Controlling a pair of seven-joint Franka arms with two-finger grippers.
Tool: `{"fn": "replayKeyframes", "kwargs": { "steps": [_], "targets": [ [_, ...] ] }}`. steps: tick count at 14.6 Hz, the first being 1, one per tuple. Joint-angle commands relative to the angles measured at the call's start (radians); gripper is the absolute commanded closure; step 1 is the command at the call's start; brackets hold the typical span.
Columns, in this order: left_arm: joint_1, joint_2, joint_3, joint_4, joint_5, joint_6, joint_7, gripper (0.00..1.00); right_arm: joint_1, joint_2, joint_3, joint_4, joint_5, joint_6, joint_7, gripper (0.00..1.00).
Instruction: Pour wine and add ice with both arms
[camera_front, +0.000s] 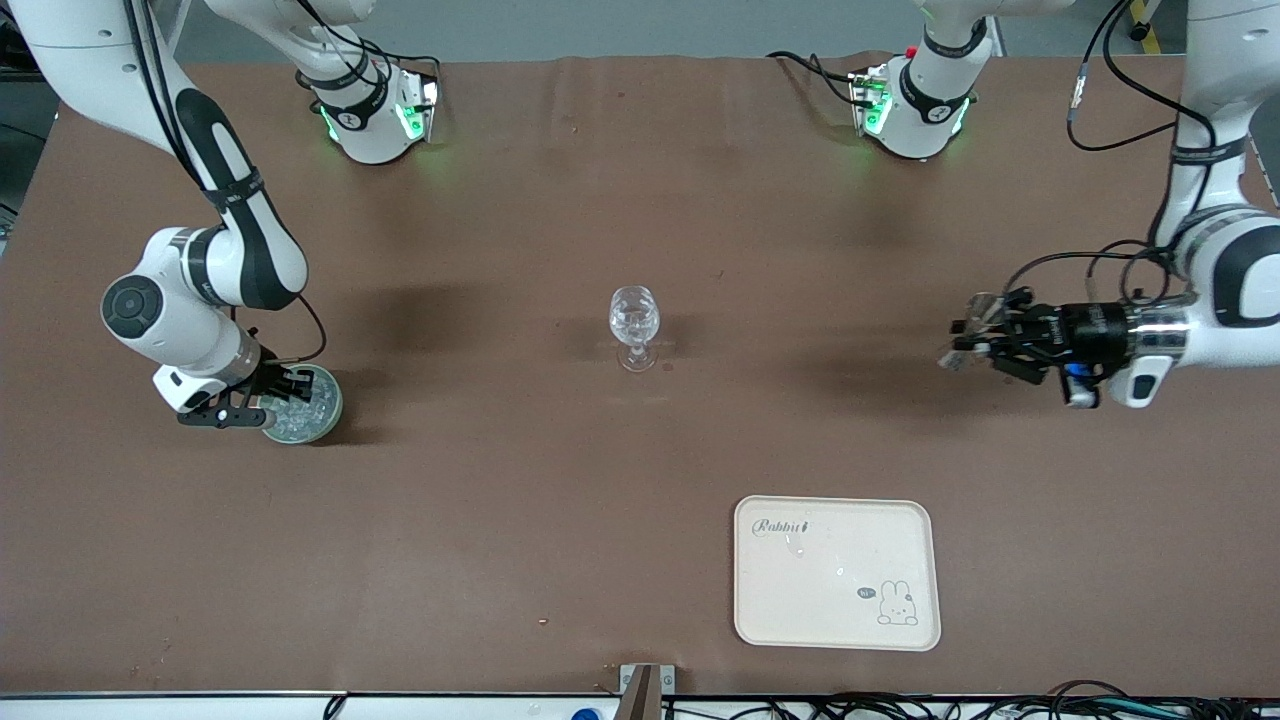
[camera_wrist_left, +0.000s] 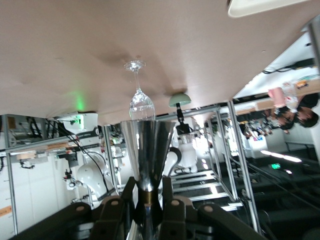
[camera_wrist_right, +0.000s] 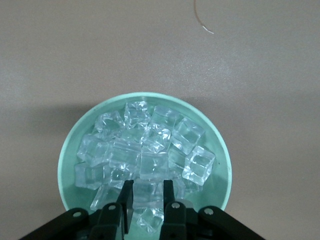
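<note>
The ice (camera_wrist_right: 145, 155) fills a green bowl (camera_front: 325, 412) at the left middle of the front view, and the right hand (camera_front: 268, 393) stands straight above it, pointing down, so the coming grab turns on a plain vertical drop. In the right wrist view its fingers (camera_wrist_right: 168, 200) sit narrowly parted astride one cube at the heap's edge; whether they already pinch it I cannot tell.

The glass (camera_front: 634, 327) stands upright at the centre of the worktop (camera_front: 640, 200), between the arms and well apart from both.

The left hand (camera_front: 975, 345) hangs at the right edge of the front view, wrist level, aimed toward the glass, and is clamped on a shiny metal cup (camera_wrist_left: 146, 152) whose long axis stands roughly upright.

A tray (camera_front: 900, 530) lies at lower right.
</note>
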Motion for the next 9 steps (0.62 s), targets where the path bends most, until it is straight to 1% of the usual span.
{"fn": "replayKeyframes", "kwargs": {
  "steps": [1, 3, 4, 6, 8, 9],
  "targets": [
    [0.008, -0.066, -0.194, -0.012, 0.022, 0.195, -0.165, 1.00, -0.002, -0.001, 0.003, 0.010, 0.003, 0.002, -0.008, 0.90],
    [0.010, -0.063, -0.332, 0.008, 0.022, 0.357, -0.286, 1.00, -0.001, -0.003, 0.003, 0.024, 0.004, -0.010, -0.002, 0.93],
    [0.010, -0.056, -0.404, 0.019, 0.022, 0.442, -0.340, 1.00, 0.001, -0.007, 0.005, 0.048, 0.012, -0.069, 0.004, 0.96],
    [0.009, -0.053, -0.519, 0.027, 0.022, 0.588, -0.415, 1.00, 0.001, -0.029, 0.006, 0.146, 0.018, -0.267, 0.047, 1.00],
    [0.004, -0.037, -0.608, 0.043, 0.025, 0.697, -0.455, 1.00, 0.004, -0.068, 0.011, 0.226, 0.020, -0.393, 0.096, 1.00],
    [0.001, -0.023, -0.651, 0.050, 0.032, 0.759, -0.471, 1.00, 0.009, -0.085, 0.012, 0.253, 0.020, -0.431, 0.120, 1.00]
  ]
}}
